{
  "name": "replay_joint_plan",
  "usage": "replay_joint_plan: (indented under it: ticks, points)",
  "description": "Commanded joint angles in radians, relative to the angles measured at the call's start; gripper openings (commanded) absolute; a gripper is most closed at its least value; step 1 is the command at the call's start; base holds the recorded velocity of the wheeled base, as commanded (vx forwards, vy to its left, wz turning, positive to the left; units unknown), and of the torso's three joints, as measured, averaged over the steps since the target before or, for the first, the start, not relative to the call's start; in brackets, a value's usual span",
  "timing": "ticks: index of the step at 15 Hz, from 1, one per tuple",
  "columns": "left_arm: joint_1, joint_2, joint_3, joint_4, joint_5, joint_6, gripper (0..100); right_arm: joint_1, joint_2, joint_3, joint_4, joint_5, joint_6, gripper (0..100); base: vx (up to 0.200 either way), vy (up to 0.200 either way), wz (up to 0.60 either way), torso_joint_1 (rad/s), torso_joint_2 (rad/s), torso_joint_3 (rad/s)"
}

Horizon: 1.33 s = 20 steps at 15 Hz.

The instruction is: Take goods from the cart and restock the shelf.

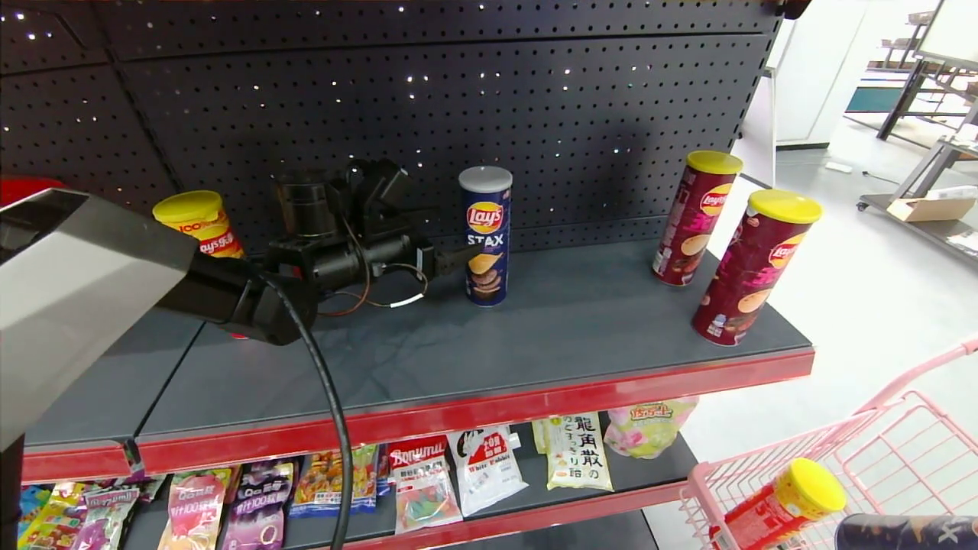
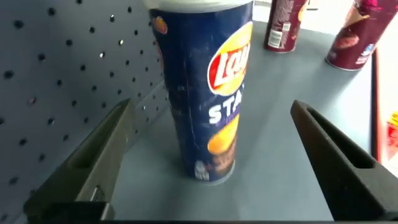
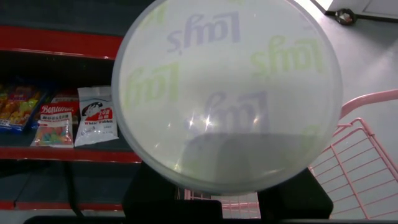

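A blue chips can with a grey lid stands upright on the grey top shelf, near the pegboard. My left gripper is level with its middle, open, fingers reaching to the can's left side. In the left wrist view the blue can stands just beyond the spread fingers, which are apart from it. In the right wrist view a can with a pale translucent lid sits close up, and my right gripper is shut around it. That dark can lies above the pink cart.
Two maroon cans with yellow lids stand at the shelf's right end, a red one at the left behind my arm. A red can lies in the cart. Snack bags line the lower shelf.
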Motion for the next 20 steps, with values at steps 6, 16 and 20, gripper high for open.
replay_joint_plan:
  ticks: [6,16,20]
  points:
    - [-0.013,0.077,-0.119,0.003,0.004,-0.004,100,0.0,0.002,0.002,0.0,0.0,0.0,0,0.0,0.0,0.0,0.0,0.0,0.0]
    - [-0.047,0.163,-0.284,0.053,0.01,-0.015,100,0.0,0.002,-0.003,0.0,0.0,0.0,0,0.0,0.0,0.0,0.0,0.0,0.0]
    - [-0.047,0.176,-0.294,0.069,0.01,-0.015,100,0.0,0.002,-0.001,0.0,0.0,0.0,0,0.0,0.0,0.0,0.0,0.0,0.0]
